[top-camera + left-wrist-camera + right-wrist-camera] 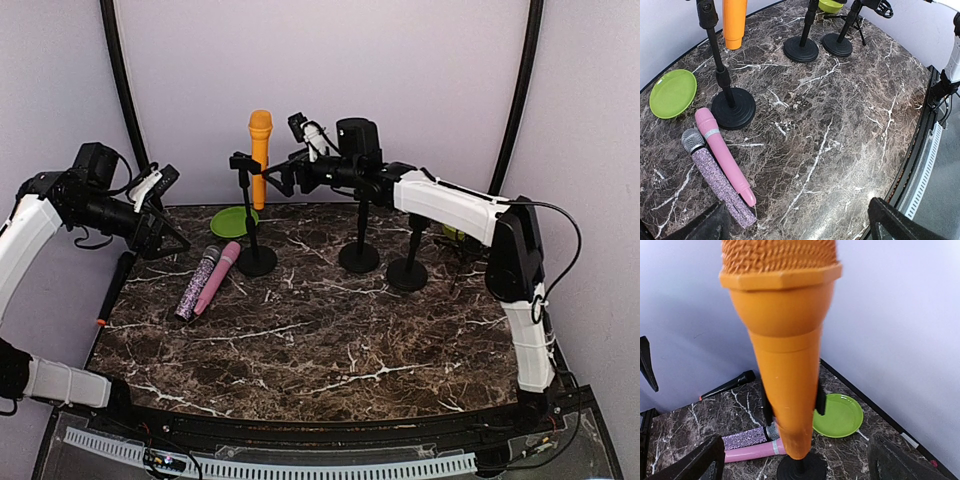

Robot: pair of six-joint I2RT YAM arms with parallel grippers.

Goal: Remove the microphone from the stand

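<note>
**While orange plastic microphone (pixel 260 150) sits clipped, nothing's done yet**

On the dark marble table (pixel 330 340), back-left, the black round-base stand (pixel 257 261) holds it upright in its clip, so it's not removed. Your right gripper (pixel 283 178) is just beside it w/ jaws wide, nothing held. Left gripper (pixel 165 232) is wide too, empty, well apart. Grasp & lift left to do.

Orange microphone (pixel 785 365): smooth matt plastic, grainy mesh head. Table (pixel 840 130) gleams, polished dark marble look. Purple microphone (pixel 720 182) rough with glitter; stand (pixel 733 107) matt black.
</note>
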